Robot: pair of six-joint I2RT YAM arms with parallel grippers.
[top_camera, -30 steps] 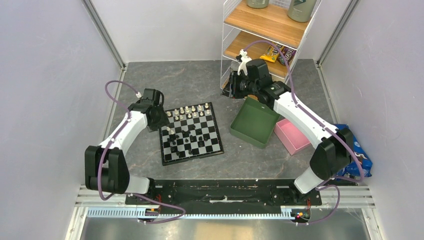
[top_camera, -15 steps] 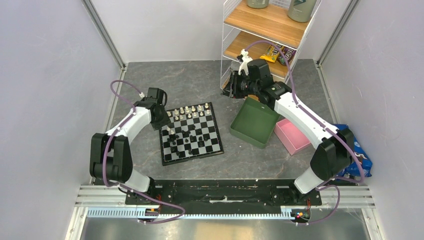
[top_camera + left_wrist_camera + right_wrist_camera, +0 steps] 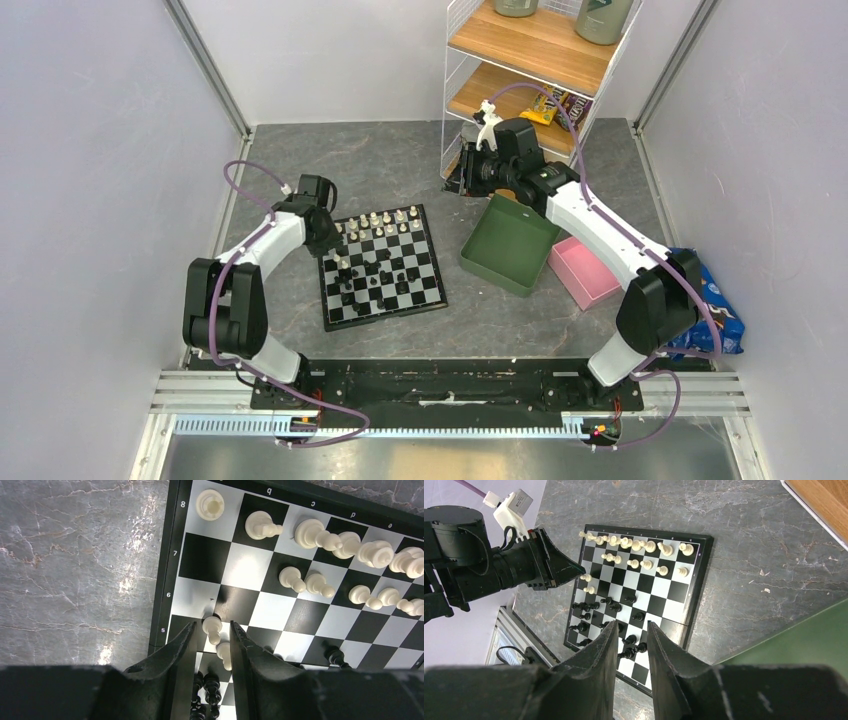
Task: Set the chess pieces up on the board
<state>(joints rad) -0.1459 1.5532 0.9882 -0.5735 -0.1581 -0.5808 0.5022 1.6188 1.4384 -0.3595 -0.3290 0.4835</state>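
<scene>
Chessboard (image 3: 383, 265) first: it lies flat on the grey table (image 3: 400, 165) between the two arms, a little left of centre, with the green tray (image 3: 510, 245) well to its right.

From where I stand, the right gripper (image 3: 628, 625) hangs high near the wire shelf (image 3: 520, 60), past the tray's far corner. It looks down on the whole board from a distance, its jaws a narrow way apart with nothing between them. The left gripper (image 3: 212, 624) is low over the board's far-left part.

The white back row (image 3: 312, 532) looks settled, lined up along the far edge from the corner rook onward. The white pawns (image 3: 292, 577) stand in the row in front of it, but the two squares of that row nearest the board's left edge are bare.

The black pieces (image 3: 638, 615) are not arranged at all. They stand bunched and scattered over the middle and the near-left squares, and the near two rows are not filled. So I'd put the job under halfway: white nearly done, black all to do.

Two white pawns are out of line on the left side. One stray pawn (image 3: 212, 626) stands right between the left jaws, which sit close on either side with a sliver of board showing, so I don't judge it gripped yet. The other stray pawn (image 3: 224, 652) stands just in front of it.
</scene>
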